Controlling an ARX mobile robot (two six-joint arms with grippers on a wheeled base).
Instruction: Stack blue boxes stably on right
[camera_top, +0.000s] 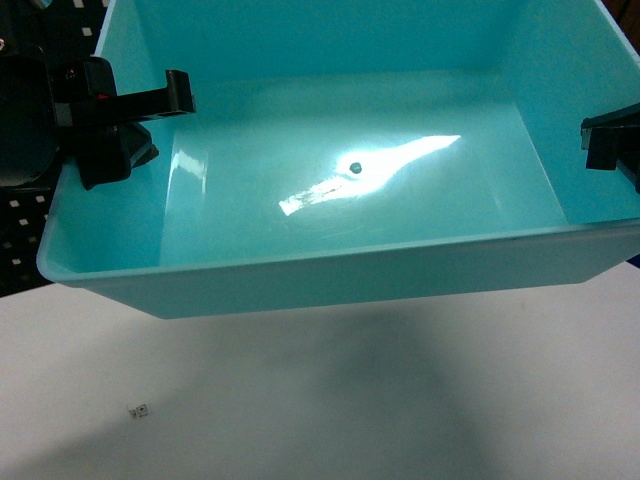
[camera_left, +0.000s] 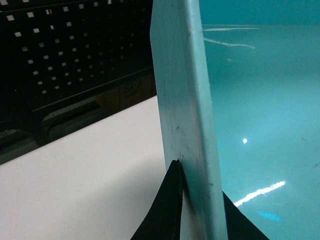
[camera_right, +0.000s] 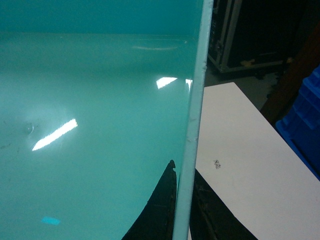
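A light turquoise blue box (camera_top: 350, 270), smooth and empty, fills the head view and hangs above the white table (camera_top: 300, 410), casting a shadow there. My left gripper (camera_top: 150, 110) is shut on its left wall. The left wrist view shows that wall (camera_left: 185, 90) pinched in my left gripper (camera_left: 200, 180), one finger outside, one inside. My right gripper (camera_top: 610, 140) is shut on the right wall. In the right wrist view the thin rim (camera_right: 197, 100) runs through my right gripper (camera_right: 184, 167). No second tub for stacking shows clearly.
A black perforated panel (camera_left: 75, 50) stands beyond the table's left side. A corner of a dark blue container (camera_right: 305, 125) shows past the table's right edge, and a black case (camera_right: 240, 45) sits on the floor behind. A small mark (camera_top: 140, 410) lies on the table.
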